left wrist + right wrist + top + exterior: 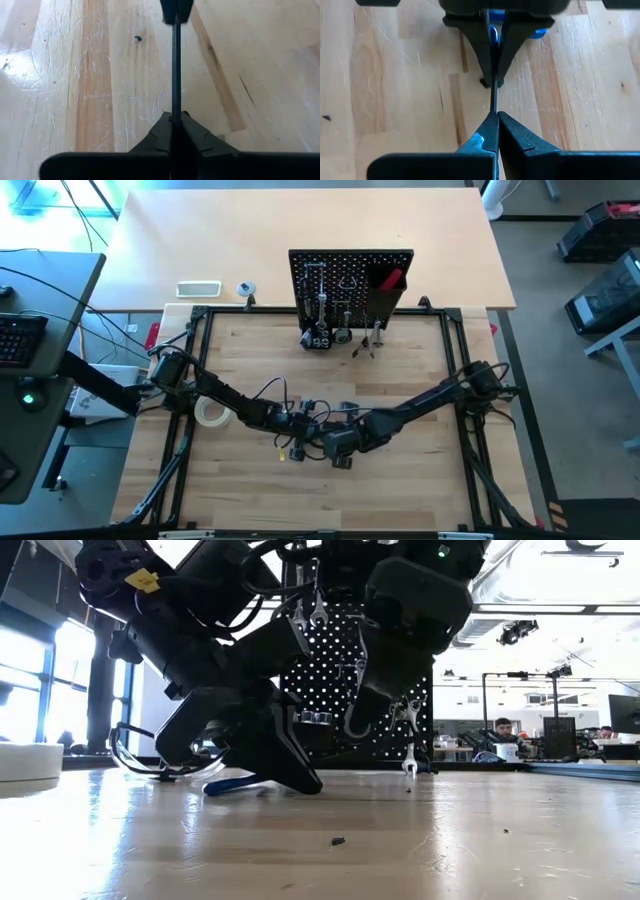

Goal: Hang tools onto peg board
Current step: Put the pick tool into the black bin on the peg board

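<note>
Left gripper [492,80] and right gripper [495,117], both pinching blue-handled hex key [492,35] by its thin shaft, mid-table toward the front edge. Advisable: one release before lifting toward peg board [350,280] at the rear edge.

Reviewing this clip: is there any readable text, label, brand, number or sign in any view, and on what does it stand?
No text can be read in any view.
Yellow sticker on an arm, low view: any print too small to read.
Peg board, tape roll and table: no lettering shows.
Both wrist views: bare wood and dark fingers, no marks.
</note>
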You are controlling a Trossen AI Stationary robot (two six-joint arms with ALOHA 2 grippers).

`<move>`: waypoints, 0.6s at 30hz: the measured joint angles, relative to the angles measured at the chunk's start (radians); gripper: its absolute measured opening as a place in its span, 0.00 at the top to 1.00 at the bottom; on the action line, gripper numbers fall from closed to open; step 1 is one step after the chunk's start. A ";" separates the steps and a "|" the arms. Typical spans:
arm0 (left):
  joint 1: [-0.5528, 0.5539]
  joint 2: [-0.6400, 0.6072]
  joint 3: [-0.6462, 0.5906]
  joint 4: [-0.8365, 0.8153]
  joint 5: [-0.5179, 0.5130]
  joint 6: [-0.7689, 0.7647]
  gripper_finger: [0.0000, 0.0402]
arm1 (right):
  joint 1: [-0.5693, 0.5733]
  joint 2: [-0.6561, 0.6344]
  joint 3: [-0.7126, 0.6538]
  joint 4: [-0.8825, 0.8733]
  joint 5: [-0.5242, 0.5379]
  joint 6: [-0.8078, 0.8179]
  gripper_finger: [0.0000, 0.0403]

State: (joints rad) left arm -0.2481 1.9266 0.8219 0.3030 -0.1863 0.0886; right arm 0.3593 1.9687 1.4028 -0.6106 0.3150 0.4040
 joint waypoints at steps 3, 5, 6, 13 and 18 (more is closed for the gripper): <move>-0.005 0.000 0.000 0.000 -0.007 0.005 0.99 | 0.010 0.000 0.022 -0.063 0.005 0.018 0.99; -0.006 0.000 0.000 0.000 -0.010 0.013 0.99 | 0.021 0.000 0.039 -0.101 0.017 0.031 0.97; -0.008 0.000 0.000 0.000 -0.009 0.018 0.99 | 0.029 0.000 0.045 -0.116 0.019 0.038 0.95; -0.010 -0.017 0.050 -0.133 -0.006 0.022 1.00 | 0.085 -0.001 0.064 -0.132 0.019 0.052 0.75; -0.014 -0.028 0.157 -0.353 -0.003 0.053 1.00 | 0.115 -0.001 0.064 -0.105 0.058 0.067 0.64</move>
State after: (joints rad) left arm -0.2625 1.8984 0.9786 -0.0495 -0.1889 0.1414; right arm 0.4738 1.9682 1.4670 -0.7151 0.3726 0.4712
